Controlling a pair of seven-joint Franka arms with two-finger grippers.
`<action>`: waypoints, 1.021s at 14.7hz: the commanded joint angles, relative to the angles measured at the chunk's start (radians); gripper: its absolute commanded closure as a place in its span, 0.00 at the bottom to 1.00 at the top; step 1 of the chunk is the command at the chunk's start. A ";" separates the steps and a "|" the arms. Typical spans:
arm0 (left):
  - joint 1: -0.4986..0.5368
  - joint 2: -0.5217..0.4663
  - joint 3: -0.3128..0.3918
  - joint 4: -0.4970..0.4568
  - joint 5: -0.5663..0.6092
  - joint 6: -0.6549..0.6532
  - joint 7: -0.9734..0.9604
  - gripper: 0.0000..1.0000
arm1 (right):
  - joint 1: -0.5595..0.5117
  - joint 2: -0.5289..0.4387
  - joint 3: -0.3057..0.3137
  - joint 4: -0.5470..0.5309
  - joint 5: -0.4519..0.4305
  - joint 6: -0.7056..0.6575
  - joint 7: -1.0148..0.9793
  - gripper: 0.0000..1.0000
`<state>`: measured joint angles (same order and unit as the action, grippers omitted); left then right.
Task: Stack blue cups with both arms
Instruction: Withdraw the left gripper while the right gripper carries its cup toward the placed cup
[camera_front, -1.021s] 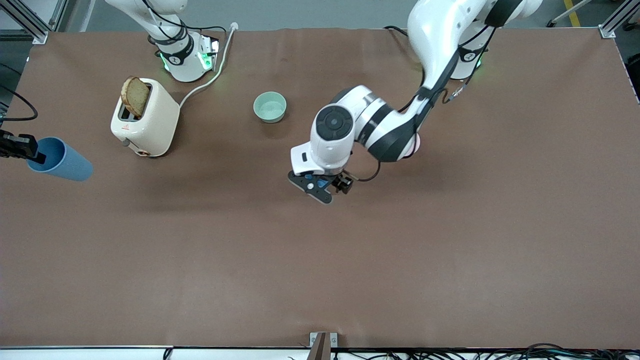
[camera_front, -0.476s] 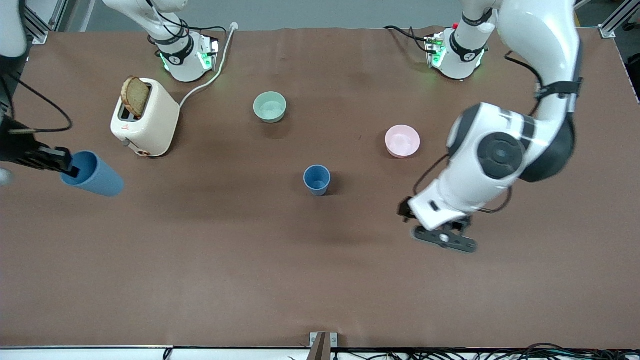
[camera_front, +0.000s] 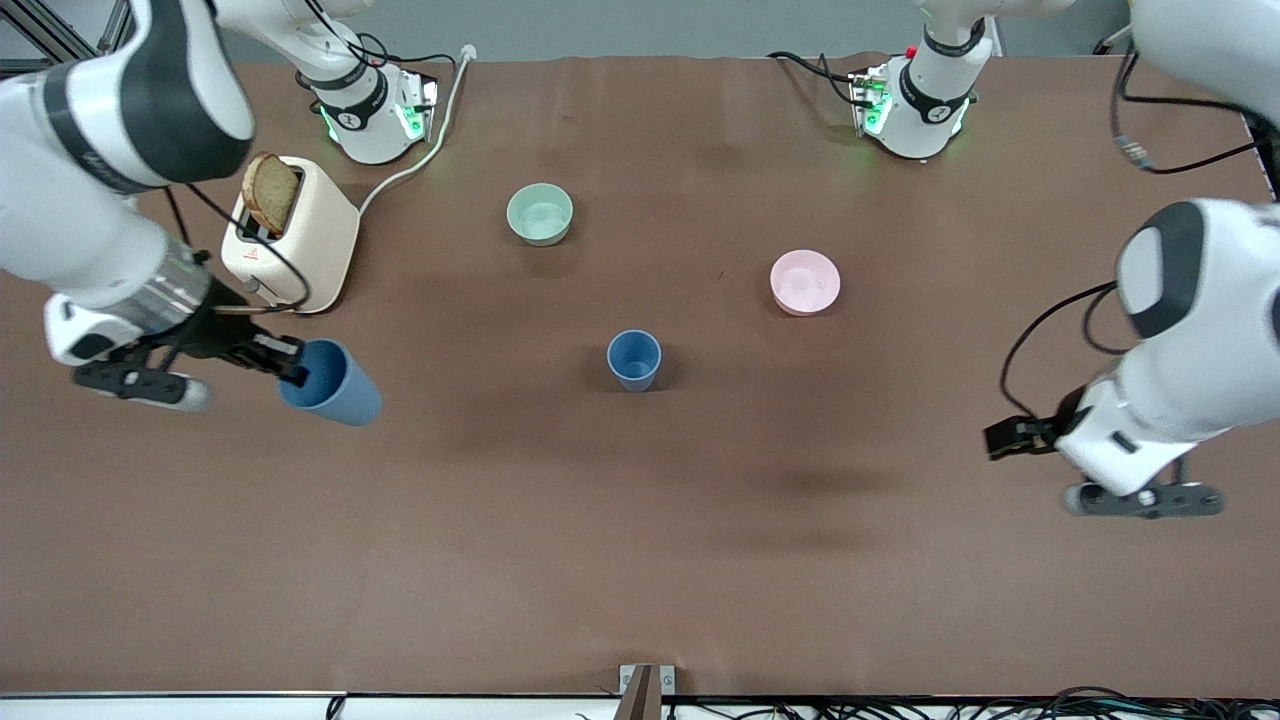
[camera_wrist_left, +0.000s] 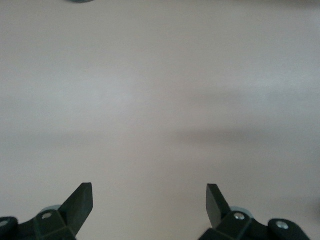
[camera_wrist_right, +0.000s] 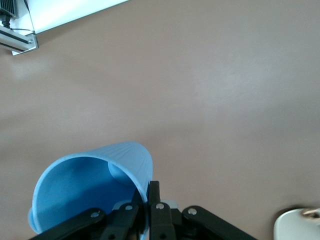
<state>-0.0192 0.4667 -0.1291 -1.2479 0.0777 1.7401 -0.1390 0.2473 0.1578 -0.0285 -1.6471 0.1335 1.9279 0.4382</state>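
One blue cup (camera_front: 633, 359) stands upright on the brown table near its middle. My right gripper (camera_front: 294, 368) is shut on the rim of a second blue cup (camera_front: 333, 384), held tilted in the air over the table near the toaster; in the right wrist view the fingers (camera_wrist_right: 154, 192) pinch the cup's wall (camera_wrist_right: 95, 185). My left gripper (camera_front: 1005, 438) hangs over the table toward the left arm's end, open and empty; its fingertips (camera_wrist_left: 85, 196) stand wide apart in the left wrist view (camera_wrist_left: 149, 200).
A cream toaster (camera_front: 290, 236) with a bread slice stands near the right arm's base. A mint-green bowl (camera_front: 540, 213) and a pink bowl (camera_front: 805, 281) sit farther from the front camera than the standing cup.
My right arm carried the held cup from the table's edge toward the middle. My left arm let go of the standing cup and swung away toward its own end of the table.
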 joint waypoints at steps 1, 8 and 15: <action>-0.001 -0.080 -0.006 -0.033 0.010 -0.043 -0.018 0.00 | 0.113 0.021 -0.011 -0.005 0.001 0.045 0.124 0.95; -0.008 -0.265 0.123 -0.050 -0.030 -0.117 -0.013 0.00 | 0.303 0.130 -0.011 -0.005 -0.002 0.143 0.247 0.95; -0.068 -0.290 0.235 -0.053 -0.133 -0.123 0.067 0.00 | 0.448 0.226 -0.013 -0.005 -0.012 0.183 0.286 0.95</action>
<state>-0.0619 0.1869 0.0772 -1.2833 -0.0394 1.6171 -0.1019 0.6570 0.3630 -0.0295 -1.6504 0.1318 2.0877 0.6880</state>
